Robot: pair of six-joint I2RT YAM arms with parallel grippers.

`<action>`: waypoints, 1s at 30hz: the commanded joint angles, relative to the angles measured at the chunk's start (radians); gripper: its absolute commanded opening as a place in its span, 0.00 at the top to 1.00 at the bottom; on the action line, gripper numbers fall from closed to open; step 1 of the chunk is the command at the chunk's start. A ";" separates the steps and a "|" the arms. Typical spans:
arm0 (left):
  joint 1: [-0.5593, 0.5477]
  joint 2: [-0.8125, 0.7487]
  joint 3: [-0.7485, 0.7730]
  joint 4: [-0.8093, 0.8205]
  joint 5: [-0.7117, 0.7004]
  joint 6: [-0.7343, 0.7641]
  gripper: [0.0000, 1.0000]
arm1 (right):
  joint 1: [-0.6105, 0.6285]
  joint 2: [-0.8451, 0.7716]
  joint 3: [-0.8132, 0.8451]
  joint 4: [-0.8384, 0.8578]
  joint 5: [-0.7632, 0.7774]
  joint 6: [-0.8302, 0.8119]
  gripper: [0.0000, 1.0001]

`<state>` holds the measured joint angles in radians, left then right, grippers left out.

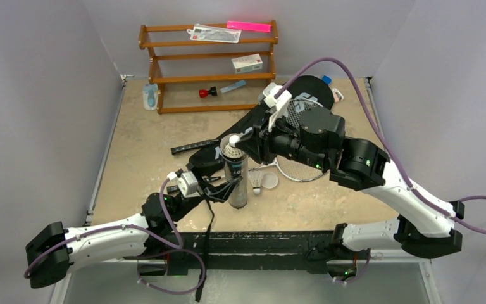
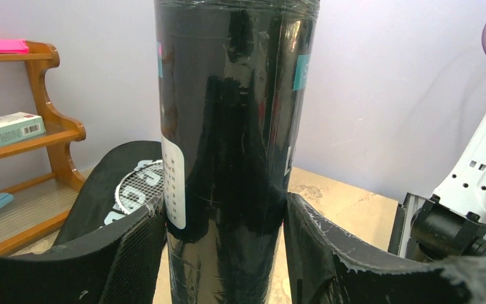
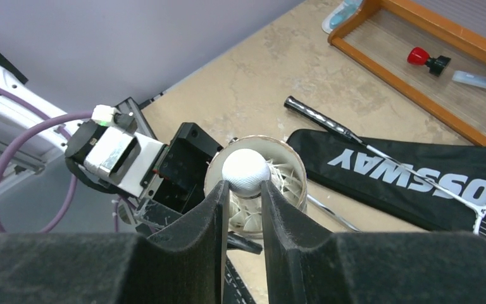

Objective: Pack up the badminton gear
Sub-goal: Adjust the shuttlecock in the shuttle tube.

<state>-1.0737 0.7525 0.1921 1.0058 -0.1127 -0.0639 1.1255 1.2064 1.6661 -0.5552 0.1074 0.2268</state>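
– Black tube: where does it stand?
– Upright on the bench, the left gripper clamped round its wall.
– And the right gripper?
– It pinches a white shuttlecock by its cork, feathers down in the tube's open mouth, near the CROSSWAY bag.

free: bare surface left of the tube | in the way: bag behind it, rack at far edge

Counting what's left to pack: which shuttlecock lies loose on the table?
The shuttlecock beside the tube base, untouched; the other shuttlecock sits cork-up in the tube mouth, pinched by the right end effector.
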 commanded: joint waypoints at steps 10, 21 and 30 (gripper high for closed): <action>0.000 0.015 0.036 -0.021 0.032 -0.007 0.53 | -0.002 0.053 0.070 -0.003 0.059 -0.045 0.73; 0.000 0.005 0.030 -0.024 -0.019 -0.035 0.53 | -0.002 0.048 0.179 -0.004 0.085 -0.085 0.59; 0.000 0.011 0.025 -0.025 -0.015 -0.045 0.54 | -0.003 0.178 0.295 -0.006 0.071 -0.133 0.66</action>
<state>-1.0737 0.7609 0.2001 0.9985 -0.1165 -0.0700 1.1252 1.3205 1.9320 -0.5705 0.1669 0.1349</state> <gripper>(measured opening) 0.585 0.352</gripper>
